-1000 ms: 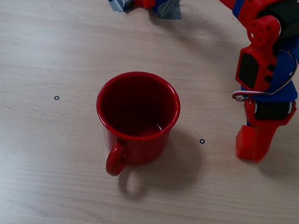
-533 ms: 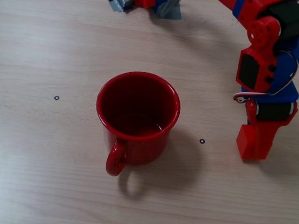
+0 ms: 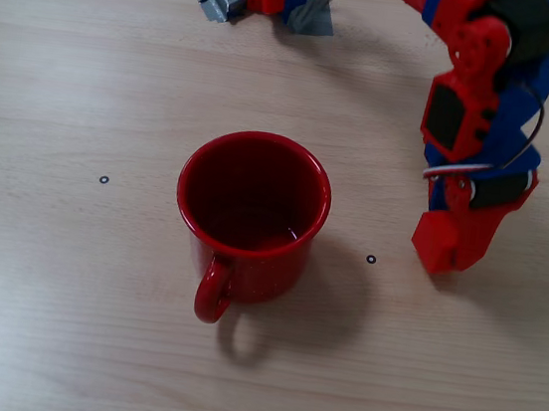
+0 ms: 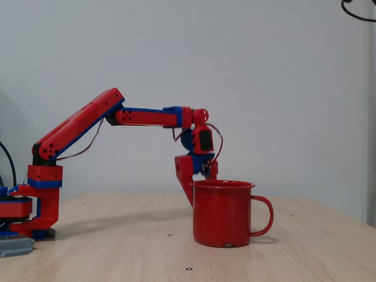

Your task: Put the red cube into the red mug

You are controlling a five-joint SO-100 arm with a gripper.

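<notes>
Red cube appeared as a blocky red mass at the low end of the gripper, red against red, so its outline was hard to separate from the pointed finger. No cube lay on the table, and none showed inside the red mug. On that evidence the cube was judged to be clamped in the gripper.

Change over the last second: in the overhead fixed view the gripper had swung from a near-upright pose well to the right of the mug to a tilted one, and its tip had moved leftward toward the mug. The mug had not moved. The side-on fixed view showed the gripper clear of the table, with its upper part above the rim of the mug and its pointed finger reaching below the rim, behind the mug wall.

Meaning for the task: the carry toward the mug was judged to be under way and the drop not yet made. The tip stood beside the mug rather than over the opening.

Hand: the fingers were drawn together on the cube with a gap visible between them. They touched neither table nor mug in the overhead view; in the side view, contact could not be told.
</notes>
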